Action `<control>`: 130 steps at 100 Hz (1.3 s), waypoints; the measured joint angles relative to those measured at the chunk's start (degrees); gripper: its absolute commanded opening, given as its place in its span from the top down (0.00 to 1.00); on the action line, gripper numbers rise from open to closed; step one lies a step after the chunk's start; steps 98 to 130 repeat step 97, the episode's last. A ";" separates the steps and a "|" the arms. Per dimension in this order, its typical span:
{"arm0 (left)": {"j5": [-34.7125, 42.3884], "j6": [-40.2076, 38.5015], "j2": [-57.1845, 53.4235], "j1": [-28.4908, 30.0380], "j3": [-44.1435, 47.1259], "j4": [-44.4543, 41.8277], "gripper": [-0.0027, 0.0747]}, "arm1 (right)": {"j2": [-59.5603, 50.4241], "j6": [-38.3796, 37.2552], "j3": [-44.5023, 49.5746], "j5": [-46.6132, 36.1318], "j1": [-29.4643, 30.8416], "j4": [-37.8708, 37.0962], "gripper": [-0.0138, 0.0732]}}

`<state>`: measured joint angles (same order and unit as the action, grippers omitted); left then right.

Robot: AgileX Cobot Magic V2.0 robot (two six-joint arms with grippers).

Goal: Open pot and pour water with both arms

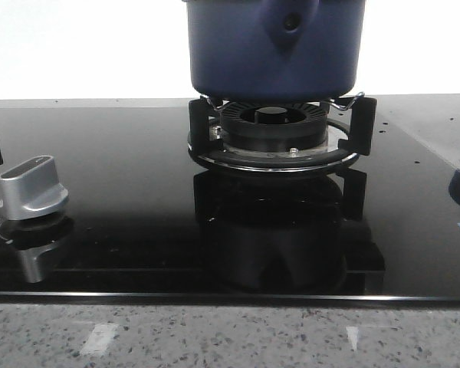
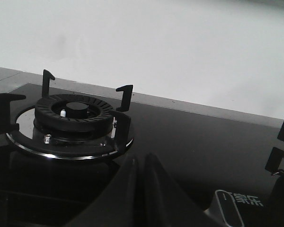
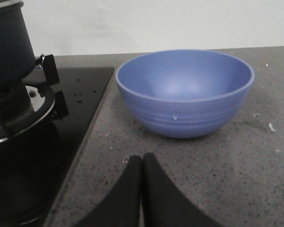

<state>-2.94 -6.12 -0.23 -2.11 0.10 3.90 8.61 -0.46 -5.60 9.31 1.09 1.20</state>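
While the pot [image 1: 276,50] sits on its burner [image 1: 274,130] — left pincer [image 2: 141,163] clenched empty, right pincer [image 3: 142,163] likewise.

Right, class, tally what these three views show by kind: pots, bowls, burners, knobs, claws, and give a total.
Dark navy-blue round pot: 1
Pale blue round bowl: 1
Black ringed gas burners: 2
Silver metal stove knob: 1
Black claws: 2, left claw, right claw, both shut
Total: 7
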 measured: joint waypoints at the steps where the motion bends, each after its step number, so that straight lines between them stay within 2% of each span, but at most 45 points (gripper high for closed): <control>1: 0.00 0.00 0.00 0.00 0.00 0.00 0.99 | -0.32 -0.21 0.52 0.00 0.00 -0.41 0.90; 20: -0.15 0.00 0.00 0.00 0.00 0.00 0.99 | -8.84 -2.28 6.27 -0.37 0.00 -2.81 0.90; 42: -0.27 0.00 0.00 0.00 0.00 0.00 0.99 | -9.09 -6.02 6.27 1.76 0.28 -3.52 0.90; 130: -0.27 0.00 0.00 0.00 0.00 0.00 0.99 | -9.09 -6.09 6.27 3.68 0.42 -4.21 0.90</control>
